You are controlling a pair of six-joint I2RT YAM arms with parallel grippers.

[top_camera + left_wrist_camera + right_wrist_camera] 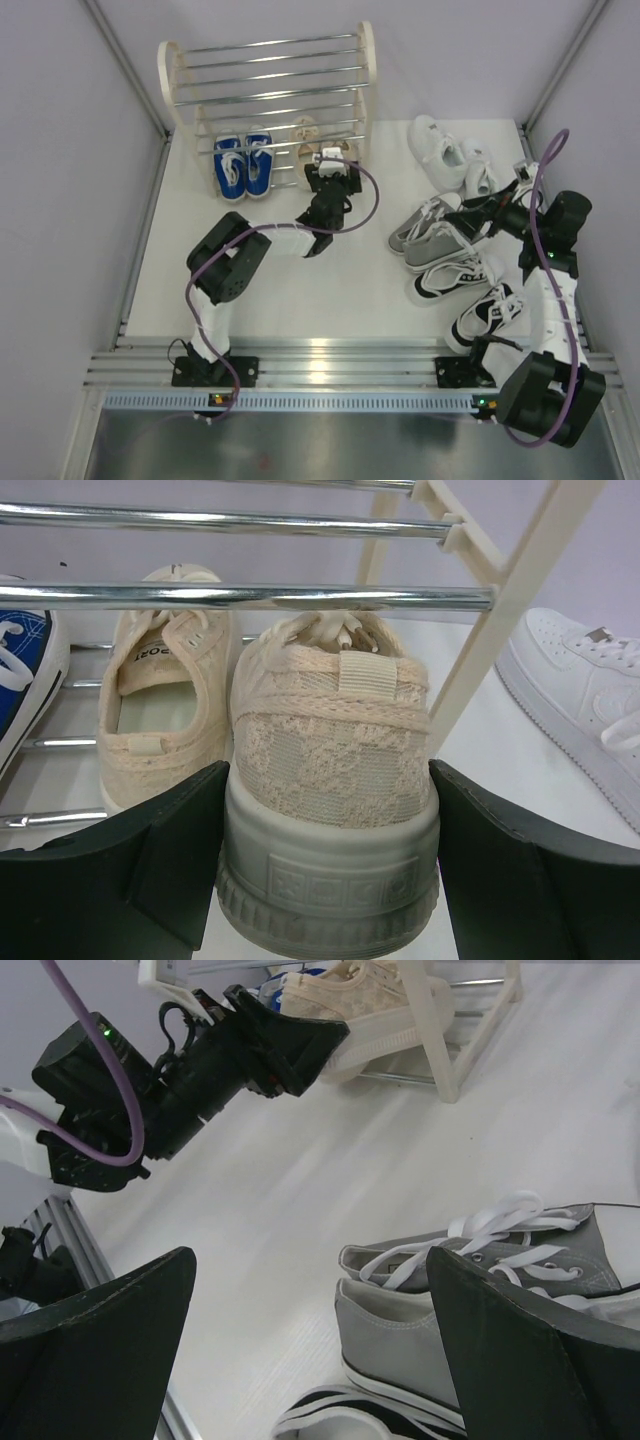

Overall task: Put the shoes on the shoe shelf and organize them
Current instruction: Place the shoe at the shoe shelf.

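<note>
My left gripper point(335, 166) point(330, 780) is shut on the heel of a beige lace shoe point(330, 730), a finger pressed to each side of its grey sole. The shoe points into the lowest tier of the shoe shelf point(170, 70) point(250, 597), beside its beige mate point(160, 700). A blue pair point(243, 165) sits on the left of that tier. My right gripper point(478, 215) point(310, 1260) hangs open above the toes of the grey pair point(430, 235) point(480, 1290), holding nothing.
On the table's right lie a white pair point(445, 150) point(580, 680) and two black-and-white shoes point(455, 280) point(490, 315), one partly under the grey heels point(340, 1420). The shelf's cream right panel point(500, 610) stands close to the held shoe. Metal rails point(320, 360) border the near edge.
</note>
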